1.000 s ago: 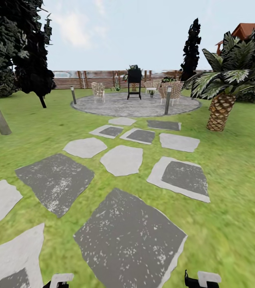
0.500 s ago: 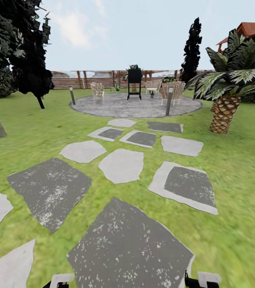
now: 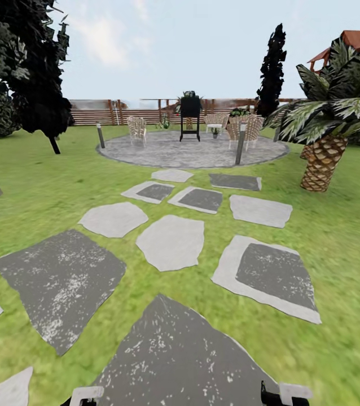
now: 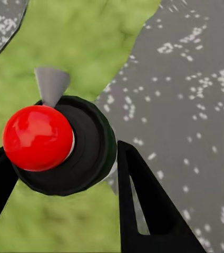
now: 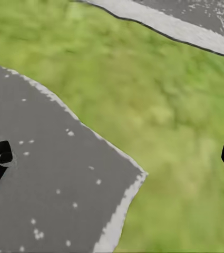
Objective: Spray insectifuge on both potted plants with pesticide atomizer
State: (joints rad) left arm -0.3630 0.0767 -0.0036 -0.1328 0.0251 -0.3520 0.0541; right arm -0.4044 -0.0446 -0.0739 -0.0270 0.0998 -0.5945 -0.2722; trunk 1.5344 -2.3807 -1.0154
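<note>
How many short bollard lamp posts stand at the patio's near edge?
2: one grey bollard lamp post at the round grey patio's left edge, another right of centre. Others may be hidden.

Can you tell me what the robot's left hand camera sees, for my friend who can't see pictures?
The left gripper has its two black fingers around a round black thing with a shiny red ball and a small grey cone on it. Below are green grass and a speckled grey stepping slab.

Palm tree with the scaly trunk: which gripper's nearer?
Right. The right gripper sits low on the palm tree's side; the left gripper is across the dark stepping slab, farther away.
</note>
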